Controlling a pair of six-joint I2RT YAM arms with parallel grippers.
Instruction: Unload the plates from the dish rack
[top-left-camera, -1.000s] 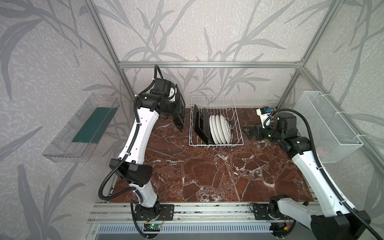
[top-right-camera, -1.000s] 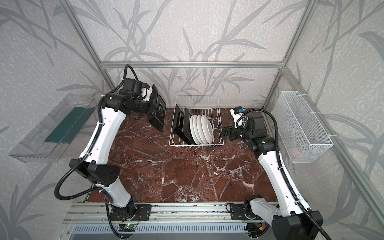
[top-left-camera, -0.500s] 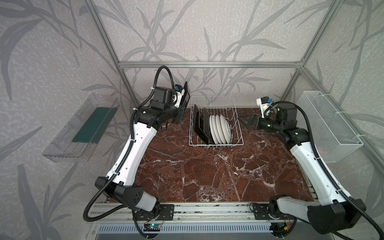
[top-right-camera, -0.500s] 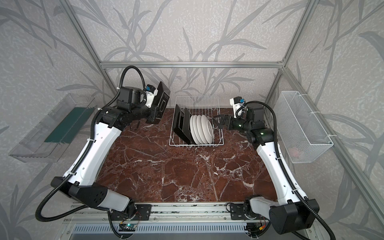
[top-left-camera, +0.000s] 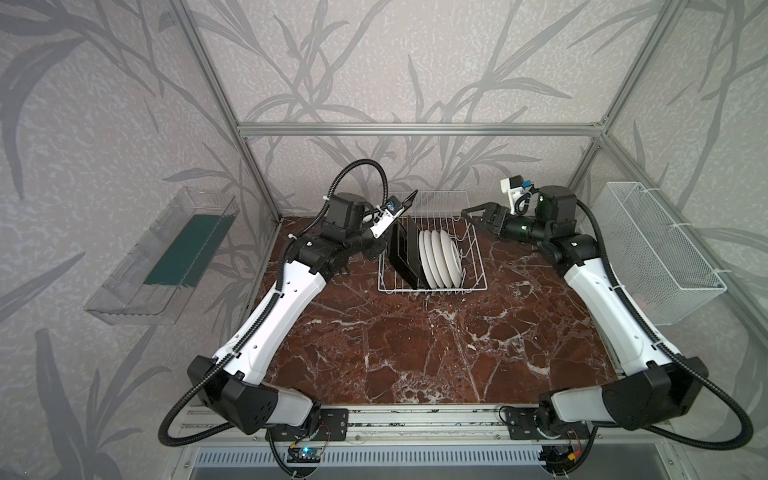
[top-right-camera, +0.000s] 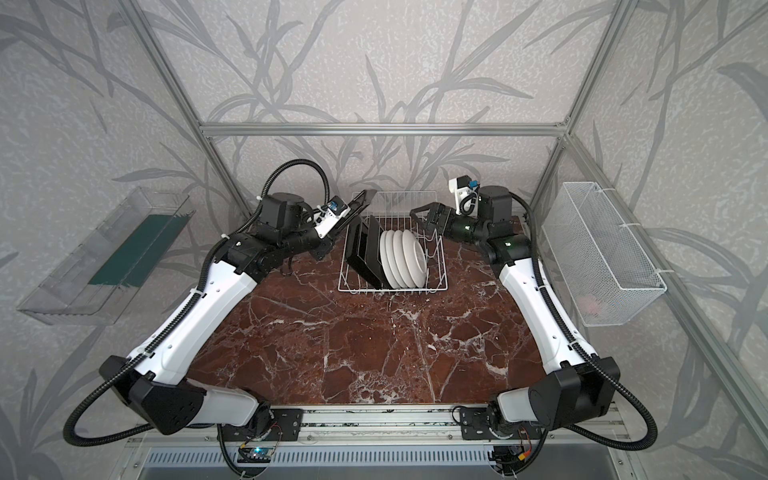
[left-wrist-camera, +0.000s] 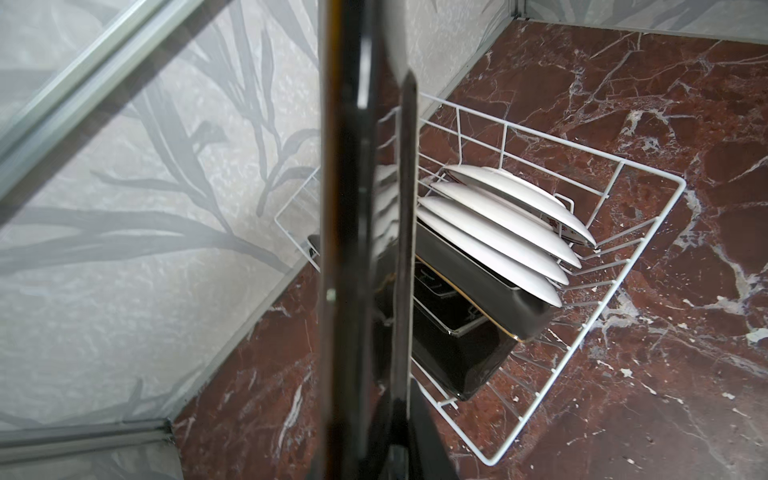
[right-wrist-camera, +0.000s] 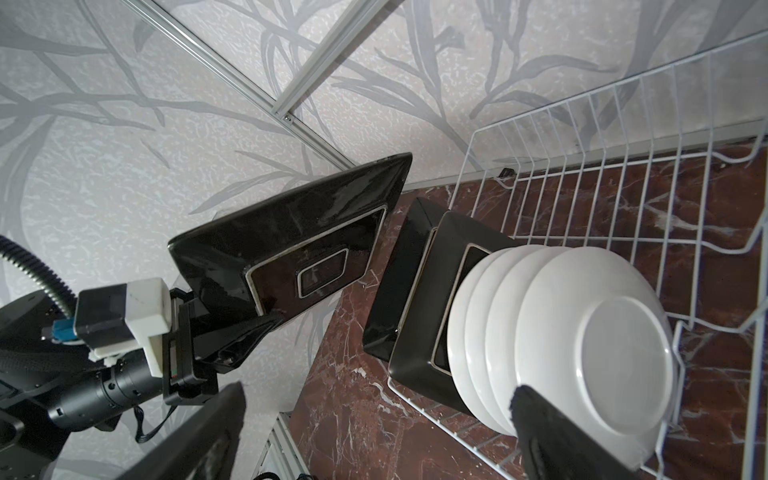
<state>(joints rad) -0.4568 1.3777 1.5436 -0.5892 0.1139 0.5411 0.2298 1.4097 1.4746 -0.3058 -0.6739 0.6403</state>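
A second ago the left jaws held the black square plate (right-wrist-camera: 299, 232) farther left, over the desk (top-left-camera: 415, 353); now we see it raised at the back left corner of the rack (top-left-camera: 473, 287), still gripped. The right jaws, wide open, have come up to its right rim. Two square plates (right-wrist-camera: 419, 291) and four round plates (top-left-camera: 440, 257) stand in the rack; from above we see them mostly edge-on.

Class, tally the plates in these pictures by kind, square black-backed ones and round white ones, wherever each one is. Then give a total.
Square black-backed plates: 3 (two in the dish rack, plus the held plate in the left gripper)
Round white plates: 4 (all standing in the dish rack)
Total: 7
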